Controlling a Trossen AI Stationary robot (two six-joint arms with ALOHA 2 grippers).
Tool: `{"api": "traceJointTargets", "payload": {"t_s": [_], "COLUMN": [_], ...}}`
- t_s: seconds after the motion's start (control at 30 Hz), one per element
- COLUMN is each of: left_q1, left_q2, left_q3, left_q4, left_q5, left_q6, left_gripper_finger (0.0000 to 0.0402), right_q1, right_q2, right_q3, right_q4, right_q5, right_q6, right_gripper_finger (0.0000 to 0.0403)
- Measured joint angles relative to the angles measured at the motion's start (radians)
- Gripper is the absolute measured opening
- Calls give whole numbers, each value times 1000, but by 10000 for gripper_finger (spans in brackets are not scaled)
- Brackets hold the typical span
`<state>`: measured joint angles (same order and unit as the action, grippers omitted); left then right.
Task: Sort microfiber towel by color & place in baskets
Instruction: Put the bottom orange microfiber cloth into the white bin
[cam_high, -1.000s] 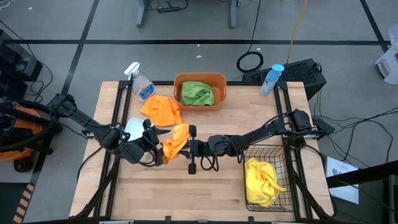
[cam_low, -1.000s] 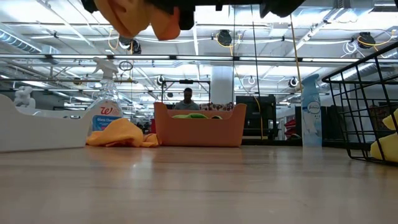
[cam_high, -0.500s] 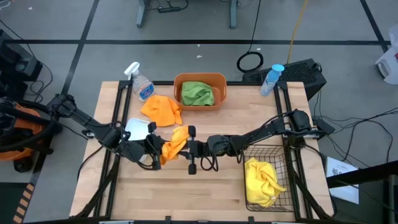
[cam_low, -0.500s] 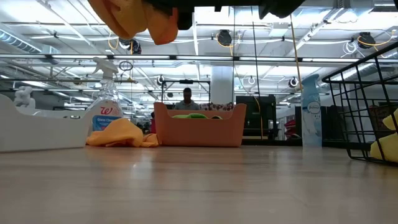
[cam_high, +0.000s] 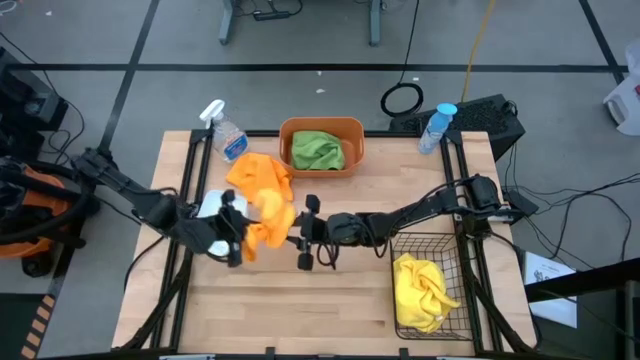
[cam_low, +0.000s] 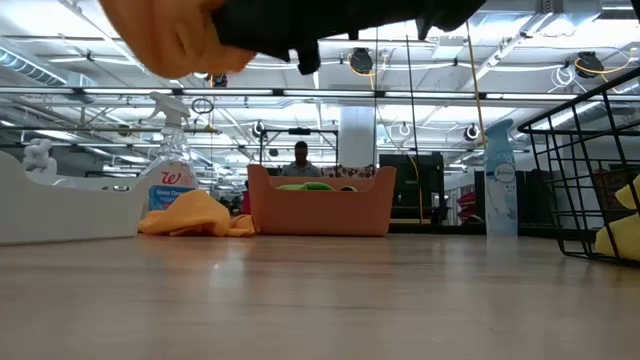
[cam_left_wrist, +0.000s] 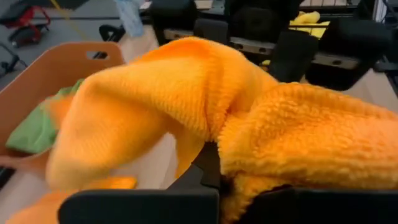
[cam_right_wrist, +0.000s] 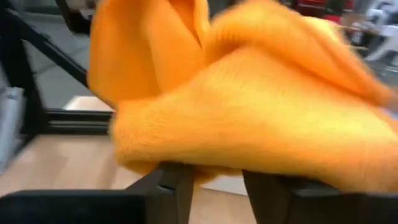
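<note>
1. An orange towel (cam_high: 265, 218) is hanging above the middle of the table (cam_high: 350, 290), held between the two grippers; in the low view (cam_low: 170, 40) it is showing at the top, clear of the wood.
2. The left gripper (cam_high: 240, 222) is closing on the towel from the left; its wrist view is showing the cloth (cam_left_wrist: 249, 124) bunched over its fingers (cam_left_wrist: 140, 208) and pinched between them.
3. The right gripper (cam_high: 297, 232) is letting go of the towel on the right. Its fingers (cam_right_wrist: 171, 186) are sitting under the cloth (cam_right_wrist: 249, 106), slightly parted, with cloth draped over them.
4. The black basket (cam_high: 440, 250) is standing at the table's right side, with a yellow towel (cam_high: 425, 290) lying in it.
5. The white bin (cam_low: 60, 205) is sitting at the left side, mostly hidden under the left arm from above.
6. A second orange towel (cam_high: 255, 172) is lying on the table beyond the held one, beside the orange tub (cam_high: 322, 128).
7. The tub is standing at the far edge, holding a green towel (cam_high: 318, 150).
8. A clear spray bottle (cam_high: 225, 130) is standing left of the tub, and a blue bottle (cam_high: 436, 127) is standing at the far right corner.
9. A person (cam_low: 302, 158) is showing in the room behind the tub.
</note>
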<state>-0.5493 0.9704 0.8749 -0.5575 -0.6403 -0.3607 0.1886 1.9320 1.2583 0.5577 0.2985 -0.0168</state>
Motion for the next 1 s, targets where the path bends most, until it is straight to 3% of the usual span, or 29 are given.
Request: {"api": "traceJointTargets", "payload": {"t_s": [0.23, 0.6, 0.87, 1.0], "left_q1": [-77, -198, -211, -211], "left_q2": [-134, -220, -225, -224], "left_q3": [0, 4, 21, 4], "left_q4": [-166, -623, -867, -881], "left_q5": [-11, -7, 110, 161], "left_q6": [-162, -632, -845, -890], "left_gripper_finger": [5, 4, 4, 4], "right_q1": [-2, 0, 1, 2], "right_q2": [0, 0, 1, 1], "right_q3": [-1, -2, -3, -3], "right_q4": [-19, -44, -93, -93], "right_q5": [18, 7, 5, 4], "right_q6": [-2, -4, 5, 5], "right_gripper_finger": [166, 187, 188, 188]}}
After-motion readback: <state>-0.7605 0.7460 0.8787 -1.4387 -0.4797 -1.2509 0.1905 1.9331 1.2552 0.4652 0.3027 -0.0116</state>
